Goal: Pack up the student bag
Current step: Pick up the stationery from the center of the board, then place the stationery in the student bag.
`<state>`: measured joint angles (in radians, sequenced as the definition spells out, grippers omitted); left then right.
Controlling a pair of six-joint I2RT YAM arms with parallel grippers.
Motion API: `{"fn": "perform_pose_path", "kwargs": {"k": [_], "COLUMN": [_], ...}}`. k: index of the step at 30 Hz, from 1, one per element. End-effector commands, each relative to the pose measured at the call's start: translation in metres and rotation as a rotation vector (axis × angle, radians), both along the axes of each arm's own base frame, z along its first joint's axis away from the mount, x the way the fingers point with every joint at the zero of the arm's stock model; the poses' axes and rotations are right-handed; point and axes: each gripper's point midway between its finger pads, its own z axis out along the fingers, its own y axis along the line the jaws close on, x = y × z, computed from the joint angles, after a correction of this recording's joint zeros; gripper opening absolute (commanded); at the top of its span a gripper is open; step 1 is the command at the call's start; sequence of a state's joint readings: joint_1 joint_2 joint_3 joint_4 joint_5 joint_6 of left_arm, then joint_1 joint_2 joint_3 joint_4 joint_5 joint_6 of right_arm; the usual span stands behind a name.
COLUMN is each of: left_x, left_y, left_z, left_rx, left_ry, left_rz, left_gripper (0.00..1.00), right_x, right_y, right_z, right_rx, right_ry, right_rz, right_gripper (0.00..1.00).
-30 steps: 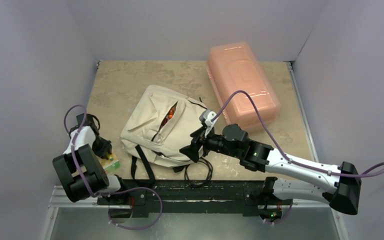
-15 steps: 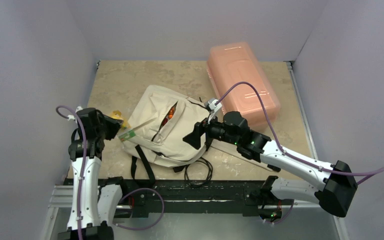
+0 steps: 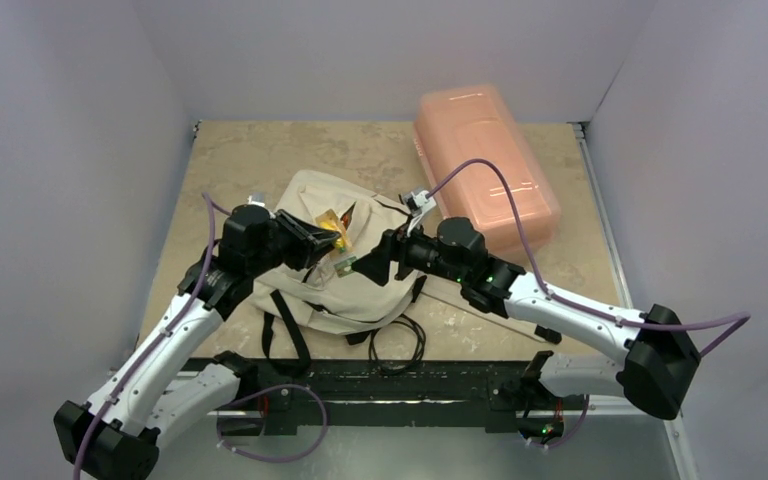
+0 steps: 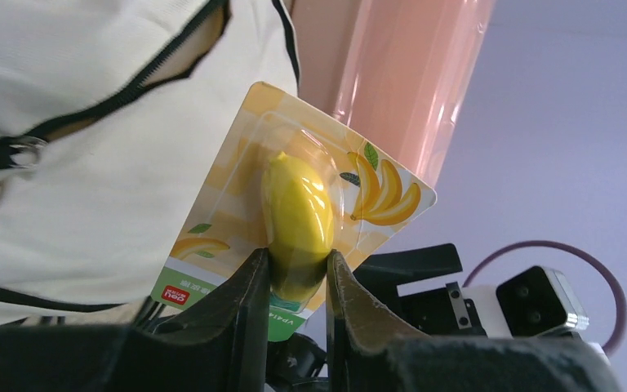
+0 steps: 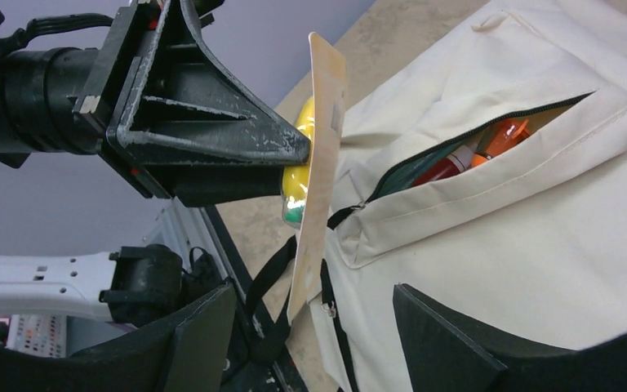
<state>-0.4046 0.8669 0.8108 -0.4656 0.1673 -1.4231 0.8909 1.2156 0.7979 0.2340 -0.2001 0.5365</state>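
The beige student bag (image 3: 305, 275) lies flat mid-table with black straps toward the near edge; it also shows in the left wrist view (image 4: 90, 147) and right wrist view (image 5: 539, 204). Its front pocket (image 5: 465, 159) is unzipped, with orange items inside. My left gripper (image 3: 326, 243) is shut on a banana-shaped yellow item in a carded blister pack (image 4: 298, 212), held above the bag by the pocket; the pack shows edge-on in the right wrist view (image 5: 318, 163). My right gripper (image 3: 372, 262) is open and empty, its jaws on either side of the card's lower end without touching it.
A translucent pink plastic box (image 3: 485, 170) stands at the back right, close behind the bag. A loop of black cord (image 3: 400, 345) lies by the near edge. Grey walls close in the table on three sides.
My left arm has swung from the table's left edge to over the bag, carrying the banana pack. My right gripper has moved a little toward the back of the table, toward the pack.
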Motion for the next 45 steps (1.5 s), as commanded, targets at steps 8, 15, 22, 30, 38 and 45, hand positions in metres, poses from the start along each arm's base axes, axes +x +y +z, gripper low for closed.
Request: {"fn": "perform_pose_path", "kwargs": {"k": [8,15,22,30,38,45], "left_x": [0.004,-0.001,-0.002,0.041,0.085,0.089], "left_y": [-0.050,-0.040,0.035,0.032,0.011,0.007], "left_z": [0.044,0.050,0.035,-0.012,-0.046,-0.070], "left_rx": [-0.134,-0.027,0.787,1.067,1.166,1.217], "left_ry": [-0.104,-0.179,-0.351,-0.237,-0.155,-0.137], "left_rz": [-0.074,-0.100,-0.380,-0.722,-0.821,-0.869], "left_gripper": [0.00,0.33,0.62,0.59,0.56,0.51], "right_x": [0.008,0.016,0.002,0.010,0.030,0.046], "right_y": [-0.008,-0.016,-0.025,-0.024,-0.025,-0.020], "right_z": [0.015,-0.003,-0.007,-0.008,-0.029,-0.036], "right_rx": [0.062,0.036,0.059,0.072,0.137,0.168], "right_ry": [-0.010,0.071,0.303,0.519,0.657,0.671], "right_rz": [-0.087,-0.163,-0.038,0.073,0.058,0.044], "right_gripper": [0.39,0.00,0.00,0.00,0.00,0.00]}}
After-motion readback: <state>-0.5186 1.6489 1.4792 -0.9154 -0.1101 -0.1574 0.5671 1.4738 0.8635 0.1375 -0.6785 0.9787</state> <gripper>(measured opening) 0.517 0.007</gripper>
